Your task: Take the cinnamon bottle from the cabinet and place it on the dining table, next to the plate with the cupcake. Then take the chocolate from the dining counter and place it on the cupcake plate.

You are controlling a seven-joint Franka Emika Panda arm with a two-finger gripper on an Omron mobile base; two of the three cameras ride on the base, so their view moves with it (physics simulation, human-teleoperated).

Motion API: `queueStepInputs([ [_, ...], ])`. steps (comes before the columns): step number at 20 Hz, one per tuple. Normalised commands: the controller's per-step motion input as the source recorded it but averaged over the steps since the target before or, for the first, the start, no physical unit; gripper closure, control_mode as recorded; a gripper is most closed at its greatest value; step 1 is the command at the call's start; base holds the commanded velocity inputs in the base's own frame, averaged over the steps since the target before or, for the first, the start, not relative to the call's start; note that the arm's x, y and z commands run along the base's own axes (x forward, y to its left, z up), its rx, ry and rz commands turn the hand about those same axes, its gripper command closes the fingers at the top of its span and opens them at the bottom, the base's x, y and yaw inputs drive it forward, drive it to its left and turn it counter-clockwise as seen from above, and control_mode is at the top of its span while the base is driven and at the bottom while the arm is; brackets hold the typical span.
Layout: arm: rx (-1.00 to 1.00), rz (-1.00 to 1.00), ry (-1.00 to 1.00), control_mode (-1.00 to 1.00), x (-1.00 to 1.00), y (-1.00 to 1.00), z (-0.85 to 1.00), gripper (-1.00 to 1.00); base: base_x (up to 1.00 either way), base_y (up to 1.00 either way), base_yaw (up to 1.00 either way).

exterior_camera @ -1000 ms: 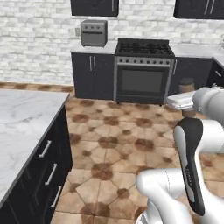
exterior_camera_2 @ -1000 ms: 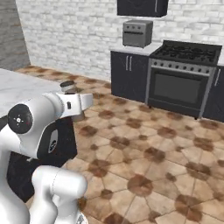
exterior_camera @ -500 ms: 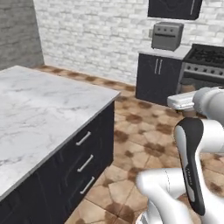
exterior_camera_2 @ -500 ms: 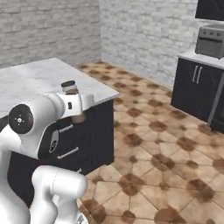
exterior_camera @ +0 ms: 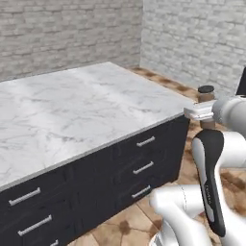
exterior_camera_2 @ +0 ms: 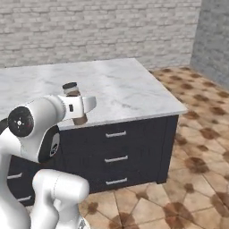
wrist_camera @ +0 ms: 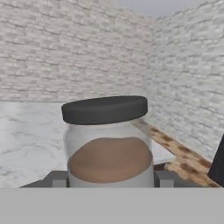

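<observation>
Lower part of the cinnamon bottle (wrist_camera: pixel 108 144) behind the grey pincer (wrist_camera: pixel 109 179) fingertips.

White glossy arm (exterior_camera_2: pixel 40 134), rounded links, dark joint caps, blk trim

You have a smooth white grey-veined marble bench (exterior_camera: pixel 72 110) on matt dark drawer fronts (exterior_camera_2: pixel 134 147) with metal bar handles (exterior_camera_2: pixel 116 133). The cinnamon bottle (wrist_camera: pixel 109 148) looks clear and glassy, its cap (wrist_camera: pixel 105 108) matt dark. Walls (exterior_camera_2: pixel 98 31) are rough pale brick; the floor (exterior_camera_2: pixel 197 147) is patterned brown tile.

Grey brick walls (exterior_camera_2: pixel 112 31), brown tiled floor (exterior_camera_2: pixel 197 147), dark drawers (exterior_camera_2: pixel 116 156).
</observation>
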Motion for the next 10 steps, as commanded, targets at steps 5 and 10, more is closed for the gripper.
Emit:
queueStepInputs([
  [5,0.0,0.0,0.0,1.0,0.0,0.0,0.0,1.0,0.0,-0.02,0.66],
  [10,0.0,0.0,0.0,1.0,0.0,0.0,0.0,1.0,0.0,0.03,0.53],
])
